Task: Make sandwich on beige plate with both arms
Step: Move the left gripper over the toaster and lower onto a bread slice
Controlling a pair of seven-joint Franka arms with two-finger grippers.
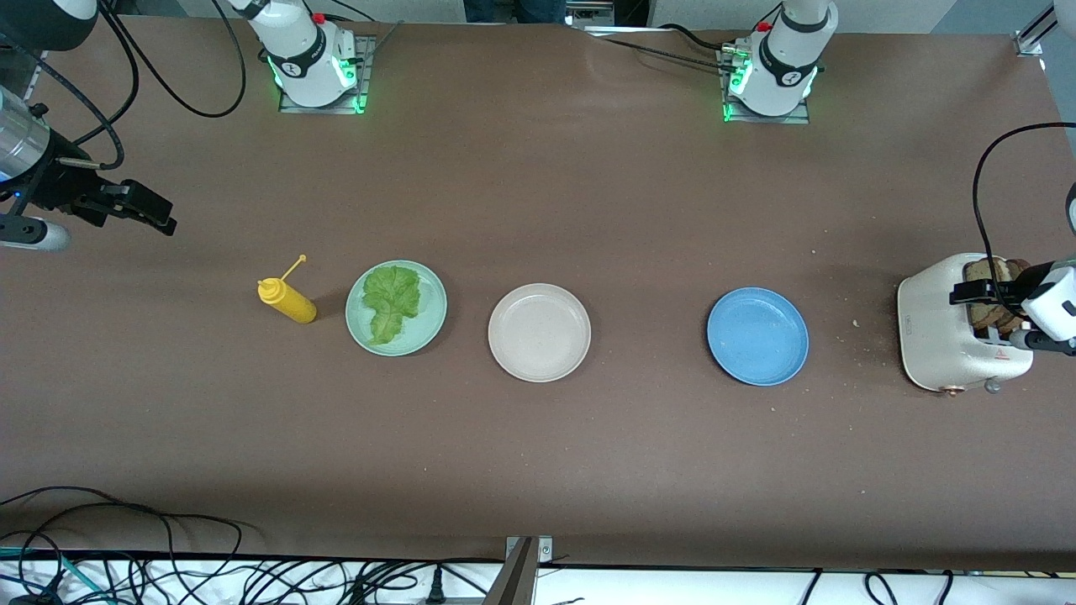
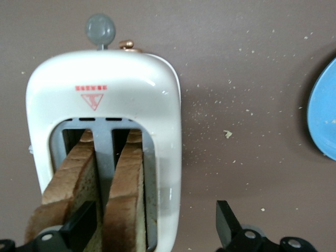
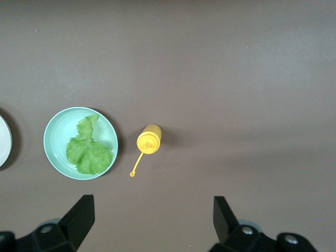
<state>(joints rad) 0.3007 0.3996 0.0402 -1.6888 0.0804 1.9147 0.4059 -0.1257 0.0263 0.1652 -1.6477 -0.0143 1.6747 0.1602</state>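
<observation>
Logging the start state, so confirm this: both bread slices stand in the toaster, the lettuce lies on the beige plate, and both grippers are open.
One detail is wrong. The front view shows the lettuce on the mint plate; the beige plate holds nothing. The rest stands: both bread slices are in the toaster, and the left gripper and right gripper are open.

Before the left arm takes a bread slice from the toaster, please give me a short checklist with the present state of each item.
1. Left pincer open over toaster: ok.
2. Two bread slices standing up in the slots: ok.
3. One slice between the fingers: cannot tell.
4. Beige plate bare, ready for bread: ok.
5. Lettuce leaf on the mint-green plate: ok.
6. Right pincer open, waiting above the table near the yellow bottle: ok.
</observation>
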